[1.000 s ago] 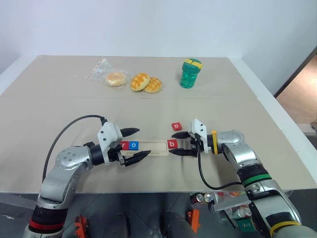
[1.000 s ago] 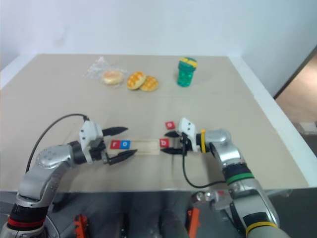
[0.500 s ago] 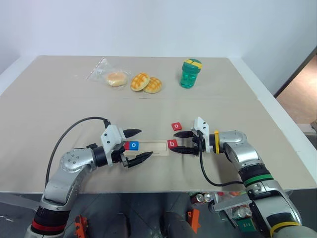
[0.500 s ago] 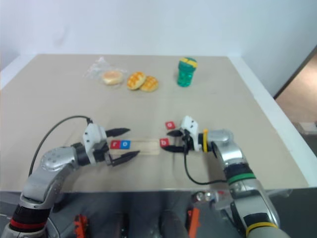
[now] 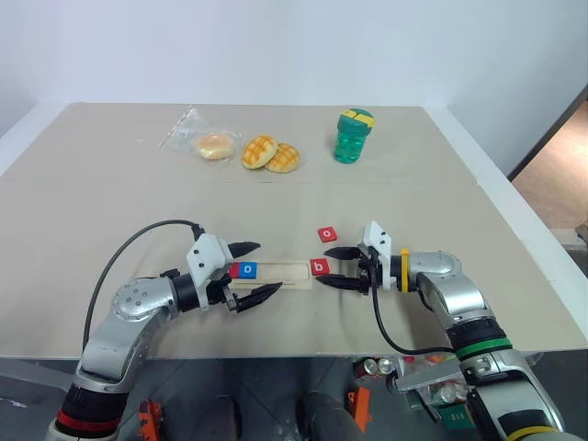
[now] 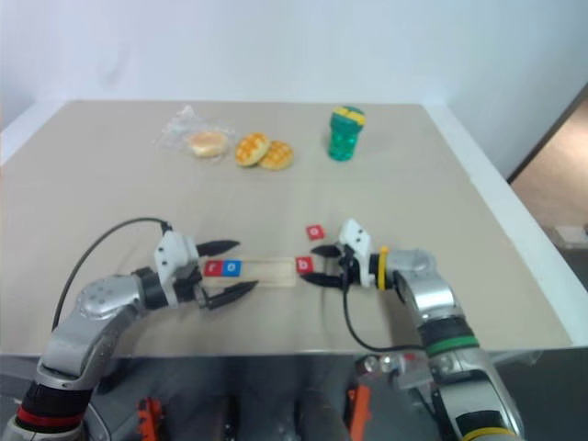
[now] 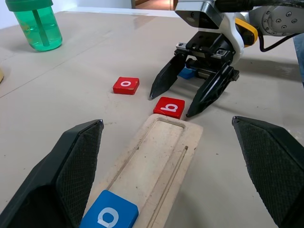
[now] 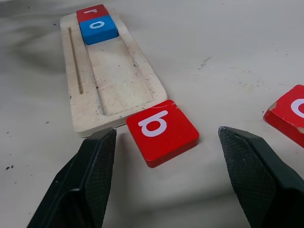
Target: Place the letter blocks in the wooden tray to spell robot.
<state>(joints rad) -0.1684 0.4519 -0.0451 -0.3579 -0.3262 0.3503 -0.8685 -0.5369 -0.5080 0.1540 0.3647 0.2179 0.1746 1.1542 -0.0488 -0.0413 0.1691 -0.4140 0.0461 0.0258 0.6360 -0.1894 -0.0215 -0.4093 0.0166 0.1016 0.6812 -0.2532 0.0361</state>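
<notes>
you have the wooden tray [image 5: 273, 272] lying lengthwise on the surface [image 5: 119, 193] between your two arms. at its left end sit two of the letter blocks in the groove, the red r [image 8: 91, 11] outermost and the blue o [image 8: 98, 28] touching it on the inner side; the rest of the groove is bare wood.

the red b [image 8: 162, 128] lies flat on the surface at the tray's right end, one corner touching or just short of the rim, and turned slightly askew. your right gripper [image 5: 342, 266] lies low over the surface, pointing toward the tray, its jaws standing wide with the b between the two fingertips; neither pad touches it.

the red o [image 5: 327, 234] rests on the surface just behind the right gripper, apart from the tray. in the left wrist view a blue block [image 7: 186, 72] shows between the right gripper's fingers near their base; you cannot read its letter.

your left gripper [image 5: 255, 270] sits at the tray's left end, jaws wide, one finger on each side of the tray, holding nothing.

at the far side of the surface lie a bagged bun [image 5: 215, 144], two yellow pastries [image 5: 270, 153] and a green bottle [image 5: 353, 136].
</notes>
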